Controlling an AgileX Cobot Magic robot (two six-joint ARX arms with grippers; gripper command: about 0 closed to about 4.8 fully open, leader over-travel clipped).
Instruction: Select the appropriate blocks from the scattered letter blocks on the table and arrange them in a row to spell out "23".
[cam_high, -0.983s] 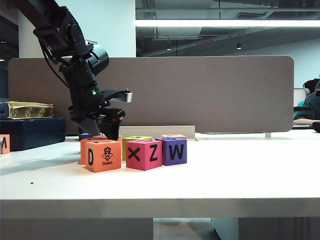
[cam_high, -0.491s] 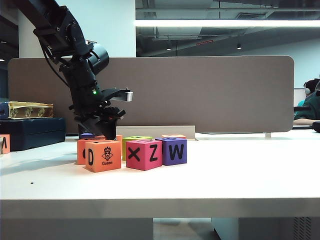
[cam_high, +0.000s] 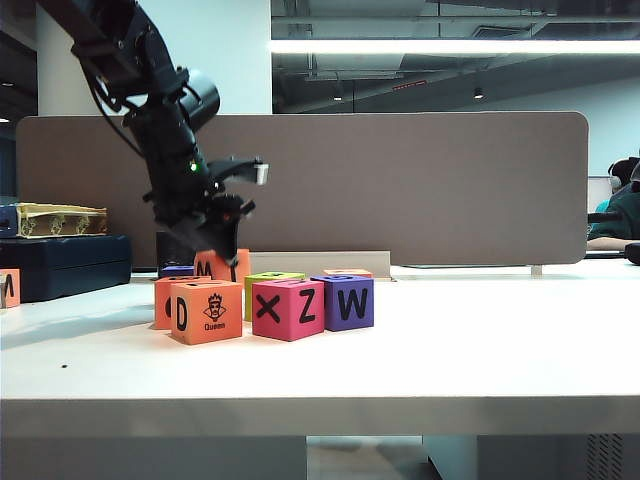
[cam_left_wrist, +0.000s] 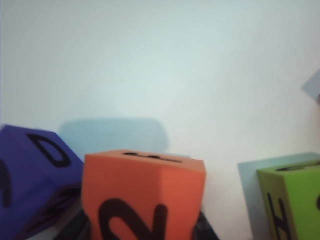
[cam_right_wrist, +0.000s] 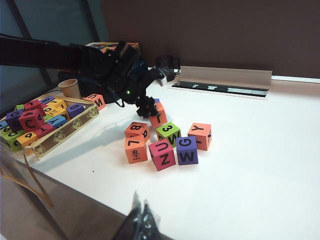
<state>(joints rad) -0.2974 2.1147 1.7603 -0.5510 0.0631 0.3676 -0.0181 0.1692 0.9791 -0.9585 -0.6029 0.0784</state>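
exterior view: left gripper (cam_high: 214, 262) clamps an orange block (cam_high: 222, 266), "m" face showing, lifted clear of the table (cam_high: 420, 350) behind the "d" cube (cam_high: 206, 311); step, as i judge: carrying the first digit away.
left wrist view: held block shows a "2"; green block (cam_left_wrist: 292, 202) just beside.
right wrist view: green block top reads "3"; right gripper (cam_right_wrist: 139, 221) fingertips together, holding nothing, near the table's front edge.
next: an open spot for placing it.

We see a bright ceiling strip light (cam_high: 450, 46) glaring overhead; soft shadows under the blocks on the table (cam_high: 450, 350). Left wrist view washed out, orange block (cam_left_wrist: 142, 200) blurry up close. Right wrist view sharp, background dim.
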